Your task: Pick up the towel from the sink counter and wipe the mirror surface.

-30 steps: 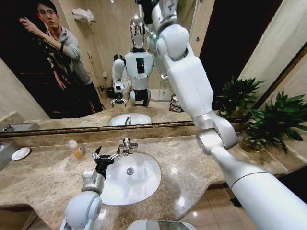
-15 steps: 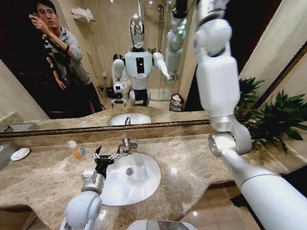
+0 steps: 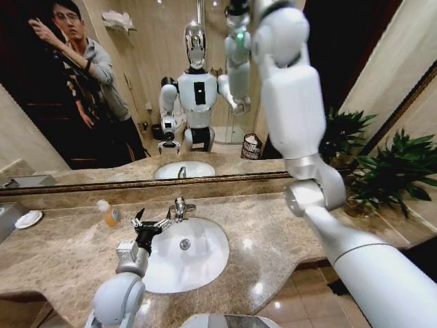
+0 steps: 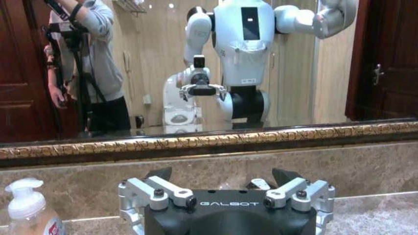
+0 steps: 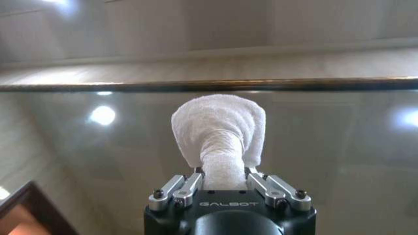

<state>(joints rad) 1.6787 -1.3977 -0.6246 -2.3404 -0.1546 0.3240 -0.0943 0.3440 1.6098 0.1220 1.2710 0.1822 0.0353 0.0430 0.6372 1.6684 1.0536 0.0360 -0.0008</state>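
Bathroom glass and pale wall panels spread behind the right gripper (image 5: 225,188), whose fingers pinch the white towel (image 5: 220,134) into a bunched wad reaching toward the mirror surface (image 5: 326,132) near its upper frame. From where I stand, the right arm rises toward twelve o'clock. The left gripper (image 4: 225,185) hangs with fingers spread and empty above the sink counter (image 3: 273,225), by the white basin (image 3: 198,256) and faucet (image 3: 179,207); a soap bottle (image 3: 109,213) sits at about ten o'clock from it. Wiping well likely means light, even pressure, keeping the wad flat on the glass and off the frame.
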